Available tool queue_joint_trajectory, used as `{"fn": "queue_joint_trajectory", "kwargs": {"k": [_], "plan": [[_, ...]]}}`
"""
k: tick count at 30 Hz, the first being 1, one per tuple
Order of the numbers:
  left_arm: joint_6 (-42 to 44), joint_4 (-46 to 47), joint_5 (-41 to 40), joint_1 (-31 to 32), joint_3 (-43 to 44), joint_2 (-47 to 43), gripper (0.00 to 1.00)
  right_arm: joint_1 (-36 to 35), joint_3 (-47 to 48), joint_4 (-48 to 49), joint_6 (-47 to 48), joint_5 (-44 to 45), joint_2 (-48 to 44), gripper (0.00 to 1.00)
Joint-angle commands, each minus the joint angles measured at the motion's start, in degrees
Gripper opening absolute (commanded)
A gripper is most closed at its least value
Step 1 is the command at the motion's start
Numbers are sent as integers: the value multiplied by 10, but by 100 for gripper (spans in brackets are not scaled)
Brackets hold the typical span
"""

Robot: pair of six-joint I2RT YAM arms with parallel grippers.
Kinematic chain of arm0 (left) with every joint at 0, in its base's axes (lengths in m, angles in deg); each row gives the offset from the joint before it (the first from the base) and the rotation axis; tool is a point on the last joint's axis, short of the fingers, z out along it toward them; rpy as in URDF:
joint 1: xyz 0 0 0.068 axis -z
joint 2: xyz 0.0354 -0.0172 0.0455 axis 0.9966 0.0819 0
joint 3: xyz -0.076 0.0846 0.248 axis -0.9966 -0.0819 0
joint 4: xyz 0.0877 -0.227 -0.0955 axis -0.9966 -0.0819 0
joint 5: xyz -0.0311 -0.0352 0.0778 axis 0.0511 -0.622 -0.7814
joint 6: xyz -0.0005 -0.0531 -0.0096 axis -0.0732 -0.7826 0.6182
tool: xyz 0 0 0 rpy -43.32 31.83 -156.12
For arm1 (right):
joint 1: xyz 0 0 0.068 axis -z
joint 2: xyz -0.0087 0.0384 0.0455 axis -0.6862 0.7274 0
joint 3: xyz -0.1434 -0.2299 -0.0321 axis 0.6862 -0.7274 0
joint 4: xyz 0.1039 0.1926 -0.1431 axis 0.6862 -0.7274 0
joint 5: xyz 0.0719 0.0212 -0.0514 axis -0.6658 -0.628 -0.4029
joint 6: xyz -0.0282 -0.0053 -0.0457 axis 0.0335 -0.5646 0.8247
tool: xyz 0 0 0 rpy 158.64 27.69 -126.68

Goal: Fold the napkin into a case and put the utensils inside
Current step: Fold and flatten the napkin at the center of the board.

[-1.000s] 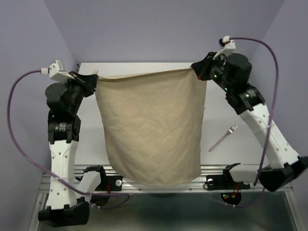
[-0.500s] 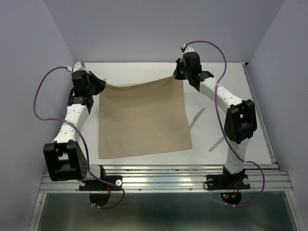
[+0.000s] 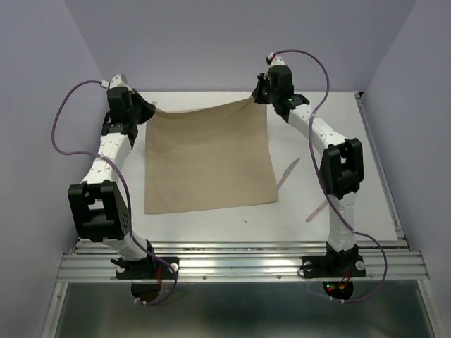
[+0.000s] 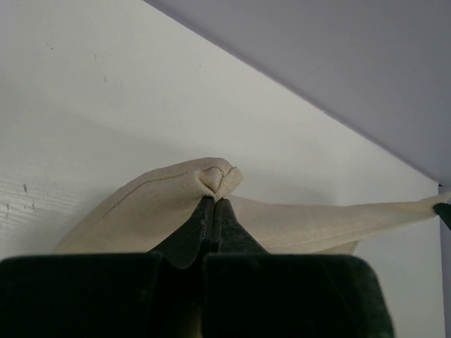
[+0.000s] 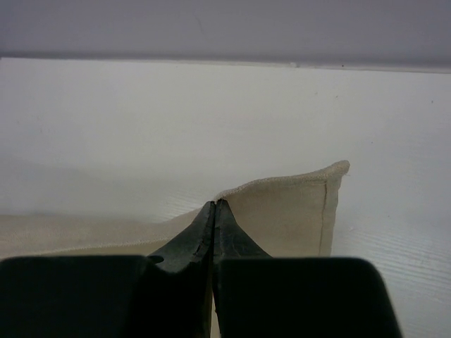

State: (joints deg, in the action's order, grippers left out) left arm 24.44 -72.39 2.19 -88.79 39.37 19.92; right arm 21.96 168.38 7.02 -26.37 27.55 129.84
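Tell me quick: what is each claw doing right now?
Left gripper: shut on the napkin, far left corner.
Right gripper: shut on the napkin, far right corner.

A white table (image 3: 211,225) stands between lavender walls (image 3: 211,42).

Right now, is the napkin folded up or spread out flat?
Spread out. The napkin lies on the table as one open sheet; the left gripper and right gripper pinch its far corners.
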Motion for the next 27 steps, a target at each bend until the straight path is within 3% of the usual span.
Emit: {"fn": "queue_joint_trajectory", "kwargs": {"k": [1, 10, 16, 27], "plan": [[19, -3, 11, -3, 17, -7, 0, 2, -57, 25, -15, -32, -74, 1], [18, -22, 18, -3, -67, -72, 0, 2, -359, 83, -22, -63, -245, 1], [8, -45, 20, -3, -118, -120, 0, -12, -460, 70, -51, -86, -340, 1], [-47, -33, -2, -3, -317, -279, 0, -55, -599, 41, -109, -111, -429, 1]]}}
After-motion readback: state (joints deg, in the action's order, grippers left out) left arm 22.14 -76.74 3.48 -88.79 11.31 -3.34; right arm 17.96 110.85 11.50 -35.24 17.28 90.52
